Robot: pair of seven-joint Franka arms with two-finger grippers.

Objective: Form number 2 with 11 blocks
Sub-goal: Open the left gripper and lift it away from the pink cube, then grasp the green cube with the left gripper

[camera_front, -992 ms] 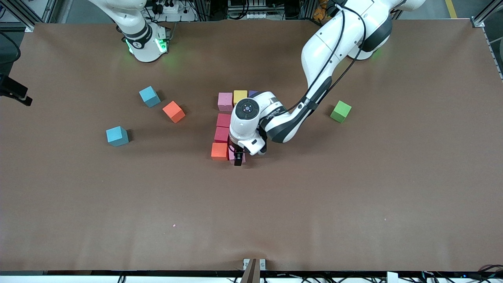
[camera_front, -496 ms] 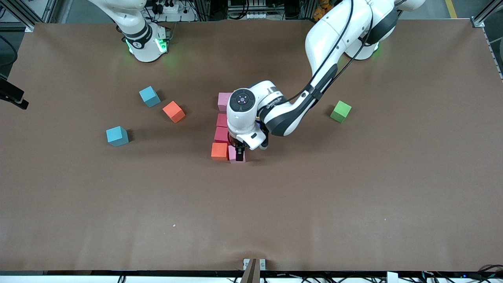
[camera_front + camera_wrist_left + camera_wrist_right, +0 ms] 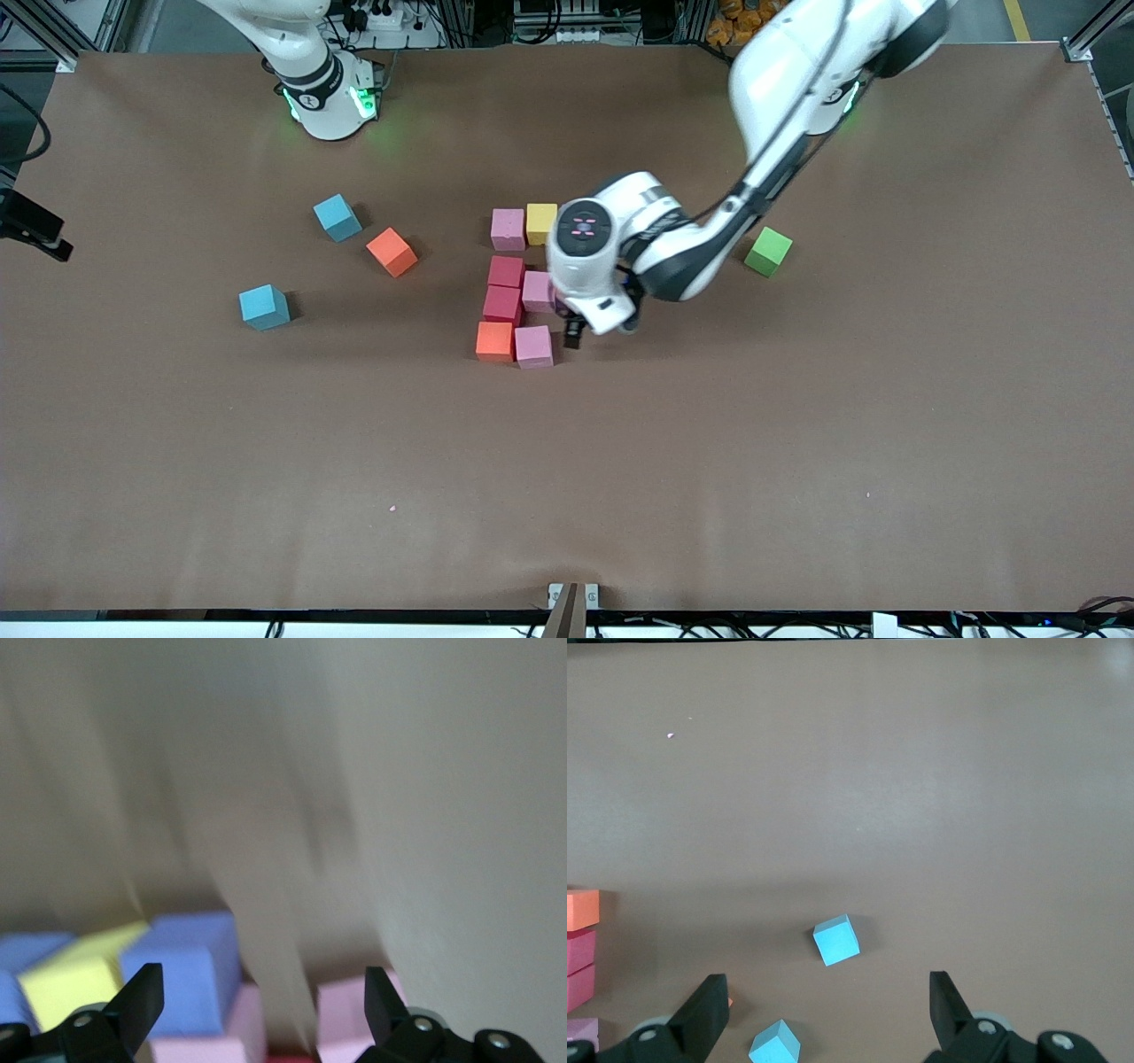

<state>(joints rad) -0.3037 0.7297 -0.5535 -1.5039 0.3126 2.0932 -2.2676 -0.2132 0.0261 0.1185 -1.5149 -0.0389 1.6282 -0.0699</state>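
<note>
Several blocks sit grouped mid-table: pink (image 3: 508, 229) and yellow (image 3: 541, 223) farthest from the front camera, then two red (image 3: 506, 271) (image 3: 501, 304) with a pink (image 3: 538, 291) beside them. Orange (image 3: 494, 341) and pink (image 3: 534, 346) lie nearest. My left gripper (image 3: 574, 332) hangs open and empty just beside that nearest pink block, toward the left arm's end. The left wrist view shows its open gripper (image 3: 257, 988) above a purple block (image 3: 182, 979), a yellow one (image 3: 66, 988) and a pink one (image 3: 354, 1010). A loose orange block (image 3: 392, 252) and a green block (image 3: 768, 251) lie apart. My right gripper (image 3: 826, 992) waits open, high over the table.
Two light-blue cubes (image 3: 337, 217) (image 3: 264, 307) lie toward the right arm's end, also seen as cubes (image 3: 836, 939) (image 3: 775, 1045) in the right wrist view. The left arm's forearm hangs over the ground between the group and the green block.
My left gripper has risen off the nearest pink block, leaving it beside the orange one, and swung toward the left arm's end. The right arm has shifted slightly toward the front camera.
</note>
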